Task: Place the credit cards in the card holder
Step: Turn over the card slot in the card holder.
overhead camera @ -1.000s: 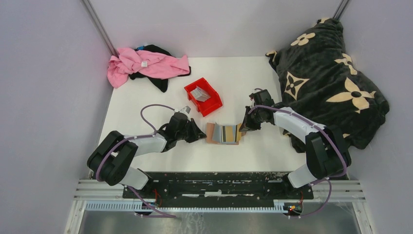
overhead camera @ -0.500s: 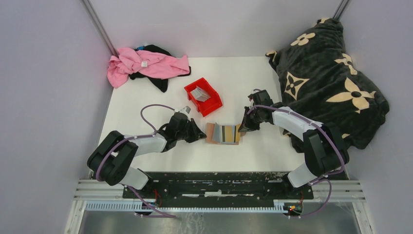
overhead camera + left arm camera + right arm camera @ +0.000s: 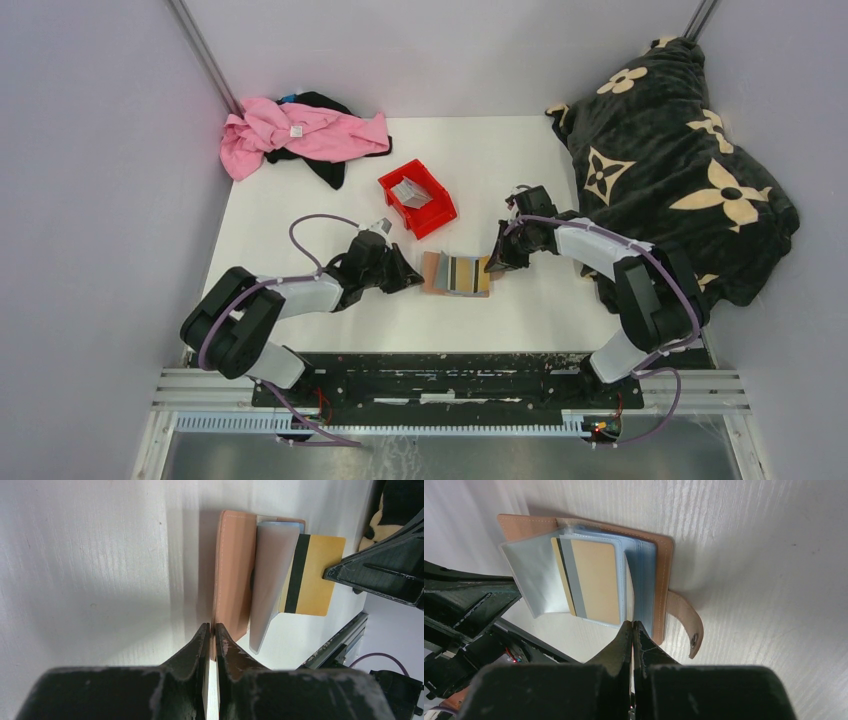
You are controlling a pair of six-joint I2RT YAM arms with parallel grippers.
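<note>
Item 1, card holder: tan, lying open flat on the counter at centre frame in the top view, long axis running left to right, directly between my 2 hands. Item 2, left hand: at the holder's left end, jaws drawn nearly together and, as far as the wrist view shows, nipping the edge of the tan cover. Item 3, right hand: at the holder's right end, closed tight, tips resting on the edge of the clear sleeves just beside the snap tab; whether a sleeve is pinched I cannot tell. Item 4, gold cards: 2 pieces, each with a dark stripe, lying in the open sleeves, their long axes across that of the holder. Item 5, grey cards: in the red bin, up and left of the holder, near the left hand and only a little farther from the right. Judgement: the next card would come from that bin, and the left arm is the nearer, yet it is the one pinning the cover.
</note>
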